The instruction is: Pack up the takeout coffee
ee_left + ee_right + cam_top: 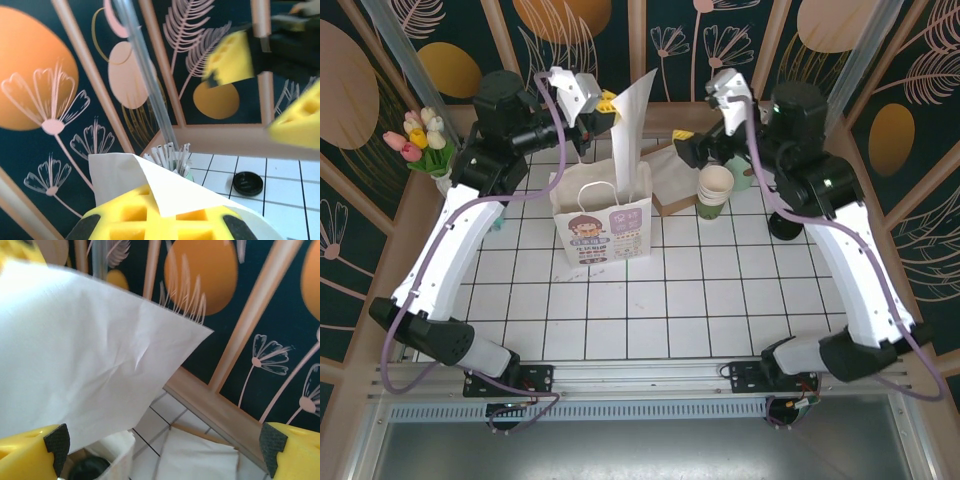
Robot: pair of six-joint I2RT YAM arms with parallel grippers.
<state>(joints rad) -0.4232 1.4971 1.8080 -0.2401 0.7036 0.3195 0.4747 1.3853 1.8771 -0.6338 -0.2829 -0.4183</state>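
Your coffee [88, 468] looks to be down inside the bag [603, 215], since its dark lid shows in the mouth. The left gripper [607, 103] holds a white napkin up, likely to put in that bag for you. The right gripper [165, 446] gapes wide above it, carrying nothing.

A white paper bag [602, 215] with a cartoon face printed on its front stands upright on the white tiled table [670, 300]. Above its mouth the left gripper holds a tall pointed napkin. Just right of it a brown tray of white napkins stands on the tiles, touching a stack of cream-rimmed cups [716, 190]. Behind the cups is a mint green holder [170, 159] of white sticks. A bunch of tulips [420, 138] sits at the far left.
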